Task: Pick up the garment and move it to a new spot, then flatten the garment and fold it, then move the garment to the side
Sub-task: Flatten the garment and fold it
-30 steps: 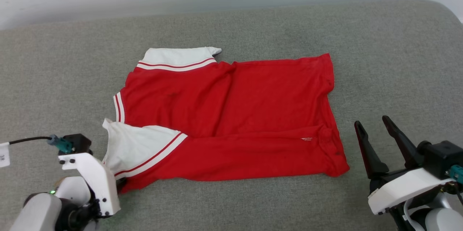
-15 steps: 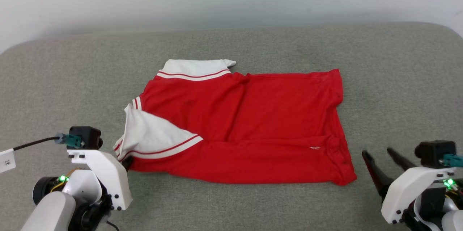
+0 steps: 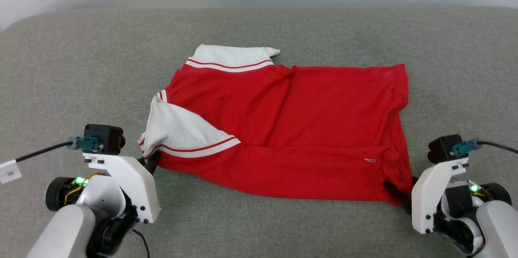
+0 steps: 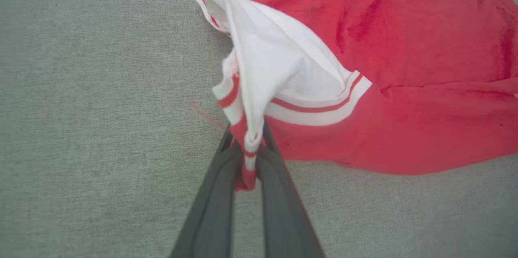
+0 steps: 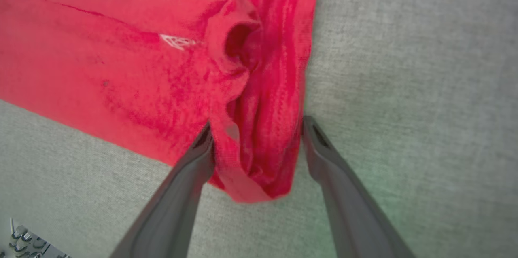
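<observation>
- Firmly, the left gripper is pinching the striped cuff of the white sleeve. Its two fingers are pressing together on the trim at the lower middle of the left wrist view.
- The right gripper is standing spread. Its fingers are straddling the bunched hem corner at the centre of the right wrist view, with nothing clamped yet.
- The garment is lying across the middle of the head view on the grey cushion. Its sleeves are pointing toward the frame's left and its hem toward the right, and creases are running through the red body.
- The robot seems to be taking hold of both lower corners, for either the flattening or the fold.
- Next, the right fingers likely need to close on that hem corner. Both arms would then be lifting or pulling together, evenly, so the cloth does not skew.
</observation>
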{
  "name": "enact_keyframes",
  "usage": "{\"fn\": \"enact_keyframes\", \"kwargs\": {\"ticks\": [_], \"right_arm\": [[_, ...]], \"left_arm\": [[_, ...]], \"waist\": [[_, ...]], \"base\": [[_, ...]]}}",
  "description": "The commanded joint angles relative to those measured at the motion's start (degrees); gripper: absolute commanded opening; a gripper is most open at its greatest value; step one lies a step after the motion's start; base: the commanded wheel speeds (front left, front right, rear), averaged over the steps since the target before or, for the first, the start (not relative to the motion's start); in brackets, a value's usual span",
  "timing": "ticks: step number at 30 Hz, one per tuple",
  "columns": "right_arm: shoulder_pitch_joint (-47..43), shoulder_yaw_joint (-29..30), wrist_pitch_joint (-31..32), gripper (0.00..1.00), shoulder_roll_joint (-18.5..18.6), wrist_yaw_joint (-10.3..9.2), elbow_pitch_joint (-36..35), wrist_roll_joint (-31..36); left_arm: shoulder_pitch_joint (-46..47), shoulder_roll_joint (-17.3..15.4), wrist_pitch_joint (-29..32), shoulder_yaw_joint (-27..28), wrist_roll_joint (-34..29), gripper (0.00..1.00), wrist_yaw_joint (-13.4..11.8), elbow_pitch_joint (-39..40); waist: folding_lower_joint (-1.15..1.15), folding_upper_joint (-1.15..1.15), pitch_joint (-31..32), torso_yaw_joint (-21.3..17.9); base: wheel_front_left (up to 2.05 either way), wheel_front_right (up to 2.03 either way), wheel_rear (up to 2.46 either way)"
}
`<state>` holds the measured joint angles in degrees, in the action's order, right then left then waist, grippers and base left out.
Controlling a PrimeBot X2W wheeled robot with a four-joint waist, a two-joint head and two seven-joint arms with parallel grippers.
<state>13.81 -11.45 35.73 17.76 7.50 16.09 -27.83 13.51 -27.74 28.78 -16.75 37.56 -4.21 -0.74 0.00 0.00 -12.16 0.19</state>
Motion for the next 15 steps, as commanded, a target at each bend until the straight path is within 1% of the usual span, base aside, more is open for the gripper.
{"fn": "enact_keyframes", "kwargs": {"ticks": [1,2,3,4,9,15], "right_arm": [[0.13,-1.85,1.43,1.00,-0.49,-0.02,3.15,-0.78],[0.29,-2.87,1.90,1.00,-0.55,-0.02,4.37,-1.10],[0.48,-3.65,2.05,0.41,-0.55,-0.02,5.29,-1.59],[0.70,-4.20,1.91,0.00,-0.55,-0.02,5.97,-2.14],[2.30,-5.00,0.16,0.00,1.03,-0.01,6.21,-3.32],[1.47,-5.23,-1.32,0.00,2.96,-0.02,2.50,-3.63]], "left_arm": [[0.58,0.49,0.01,-0.35,0.43,0.00,0.21,0.08],[0.52,0.54,0.00,-0.36,0.46,0.00,0.18,0.04],[0.43,0.60,-0.15,-0.35,0.58,0.00,0.21,-0.03],[0.29,0.67,-0.24,-0.40,0.74,0.00,0.24,-0.11],[-1.03,1.29,-1.58,0.22,1.35,0.00,-0.25,-0.74],[-4.35,1.92,-3.04,0.78,2.10,0.00,-1.32,-0.82]], "waist": [[0.00,0.00,-0.70,0.76],[0.00,0.00,-0.76,0.89],[0.00,0.00,-0.78,1.00],[0.00,0.00,-0.78,1.12],[0.00,0.00,0.55,1.18],[0.00,0.00,4.81,0.95]], "base": [[0.00,0.00,0.00],[0.00,0.00,0.00],[0.00,0.00,0.00],[0.00,0.00,0.00],[0.00,0.00,0.00],[0.00,0.00,0.00]]}}
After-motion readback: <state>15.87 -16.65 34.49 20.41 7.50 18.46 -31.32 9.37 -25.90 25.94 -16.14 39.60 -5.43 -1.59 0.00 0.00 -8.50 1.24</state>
